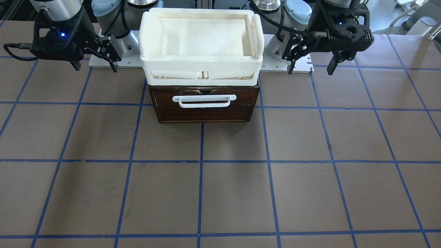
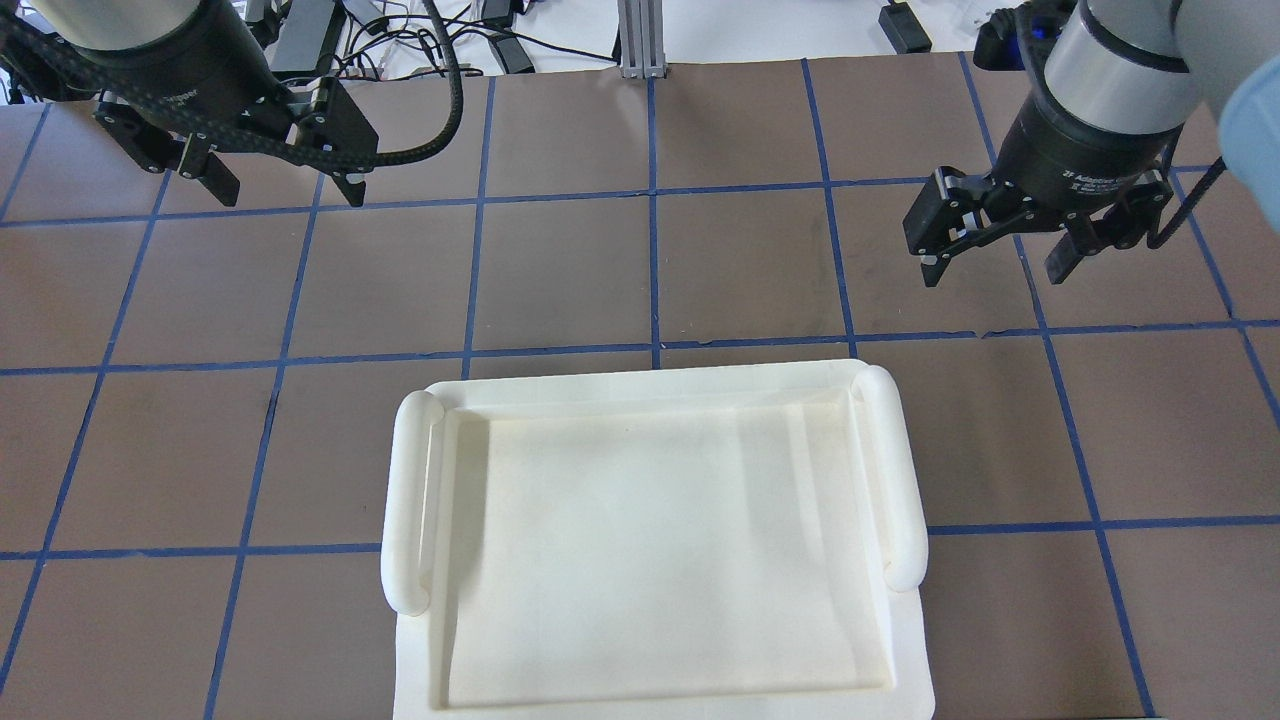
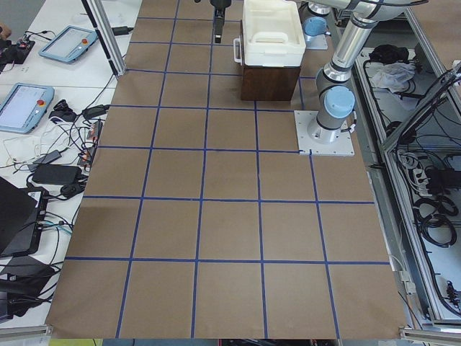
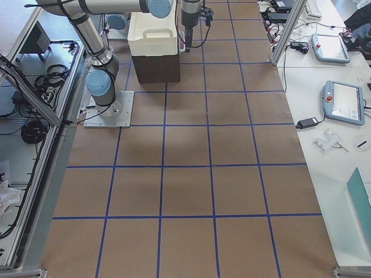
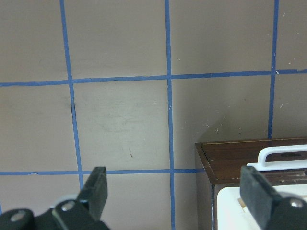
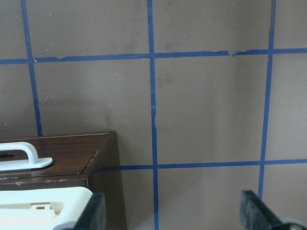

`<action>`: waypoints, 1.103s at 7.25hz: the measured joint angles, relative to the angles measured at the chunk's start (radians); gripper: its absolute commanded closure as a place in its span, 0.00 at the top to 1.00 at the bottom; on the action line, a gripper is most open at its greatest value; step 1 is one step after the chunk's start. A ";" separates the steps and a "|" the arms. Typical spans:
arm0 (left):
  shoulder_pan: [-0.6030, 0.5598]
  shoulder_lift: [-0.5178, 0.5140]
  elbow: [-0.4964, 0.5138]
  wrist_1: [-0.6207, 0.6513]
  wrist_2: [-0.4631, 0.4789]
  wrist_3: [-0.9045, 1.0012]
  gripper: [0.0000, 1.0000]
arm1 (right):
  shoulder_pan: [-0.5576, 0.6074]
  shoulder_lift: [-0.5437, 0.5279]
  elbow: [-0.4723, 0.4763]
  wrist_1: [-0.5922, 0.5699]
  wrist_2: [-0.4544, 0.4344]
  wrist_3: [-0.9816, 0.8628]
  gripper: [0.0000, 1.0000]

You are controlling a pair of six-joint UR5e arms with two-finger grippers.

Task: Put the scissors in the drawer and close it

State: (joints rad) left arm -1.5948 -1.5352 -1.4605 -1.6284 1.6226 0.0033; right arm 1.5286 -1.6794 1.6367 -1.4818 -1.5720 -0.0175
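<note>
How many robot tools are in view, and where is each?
2. Left tool, open, above the table beyond the white tray's left side in the overhead view; right tool, open, beyond its right side. None seems hidden.

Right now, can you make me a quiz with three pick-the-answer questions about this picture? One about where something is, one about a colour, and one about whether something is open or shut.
1. Where is the white tray?
A. on top of the drawer
B. on the floor
C. hanging from an arm

2. What colour is the handle on the drawer?
A. red
B. green
C. white

3. How is the drawer?
A. pulled all the way out
B. shut
C. lying upside down

Answers:
1 is A, because the tray sits right above the dark front panel.
2 is C, because the bar looks white against the brown wood.
3 is B, because the front panel sits flush and none of the inside shows.
</note>
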 measured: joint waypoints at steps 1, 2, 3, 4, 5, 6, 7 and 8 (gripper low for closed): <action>-0.004 0.008 -0.014 0.018 -0.002 -0.002 1.00 | 0.000 0.000 0.000 0.000 0.001 0.001 1.00; -0.005 0.015 -0.020 0.025 -0.011 -0.001 1.00 | 0.000 0.000 0.000 0.000 0.000 0.000 1.00; -0.006 0.020 -0.022 0.026 -0.025 -0.001 1.00 | 0.000 0.000 0.000 0.000 0.000 0.001 1.00; -0.005 0.024 -0.020 0.025 -0.033 -0.001 1.00 | 0.000 0.000 0.000 0.000 -0.001 0.006 1.00; -0.004 0.028 -0.018 0.014 -0.039 -0.001 1.00 | 0.000 0.000 0.000 0.000 0.000 0.008 1.00; -0.001 0.032 -0.015 -0.003 -0.041 0.001 1.00 | 0.001 0.000 0.000 0.000 0.000 0.007 1.00; 0.001 0.036 -0.012 -0.019 -0.039 0.002 1.00 | 0.001 0.000 0.000 0.000 0.000 0.004 1.00; 0.003 0.037 -0.010 -0.030 -0.038 0.002 1.00 | -0.001 0.000 0.000 0.000 -0.001 0.001 1.00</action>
